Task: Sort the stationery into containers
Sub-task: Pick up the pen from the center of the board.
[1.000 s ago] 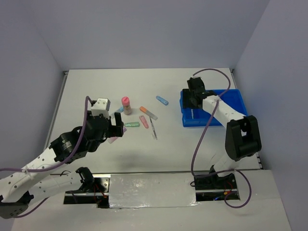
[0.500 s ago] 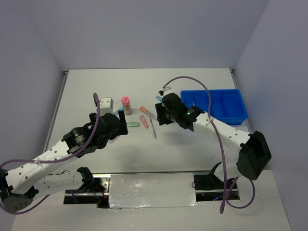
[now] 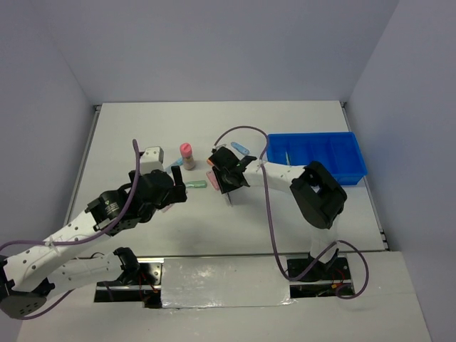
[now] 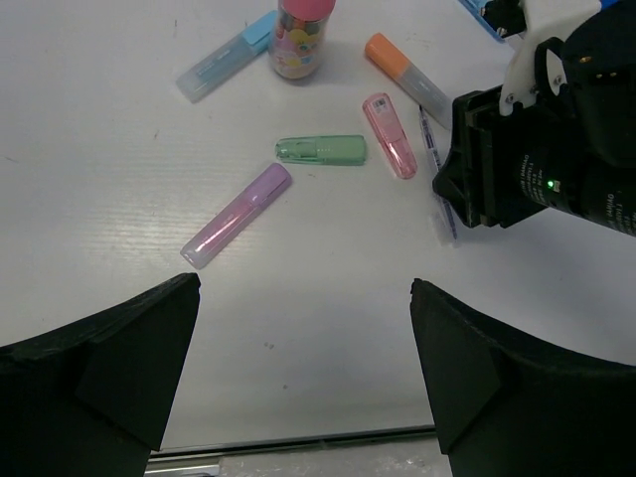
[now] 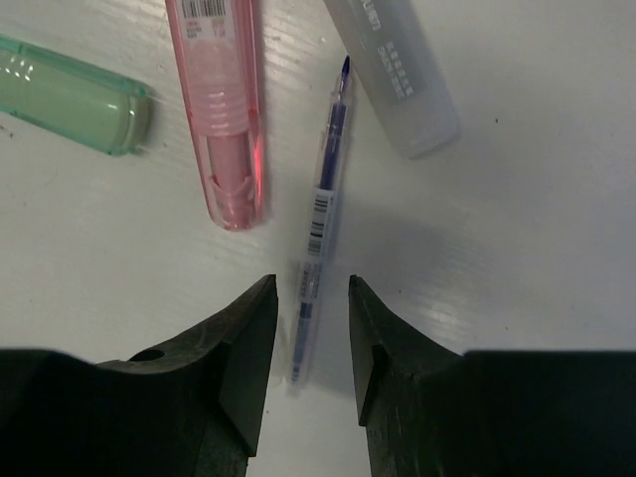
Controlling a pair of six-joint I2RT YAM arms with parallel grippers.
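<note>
I'm straddling the thin clear pen [image 5: 320, 224] with my right claw [image 5: 309, 343] — part open, gripping nothing; it's lying on the worktop [image 5: 527, 248], long axis running forward between my fingers [image 5: 241, 343].

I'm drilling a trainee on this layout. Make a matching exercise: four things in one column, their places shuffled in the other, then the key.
Things
1. lilac stick
2. thin pen
3. pink-capped bottle
4. blue tray

Places
A. the only item standing upright
B. far right, apart from the other items
C. flat between the open fingers of the right gripper
D. the item lying nearest the left gripper

Pairs: 1-D, 2-C, 3-A, 4-B
</note>
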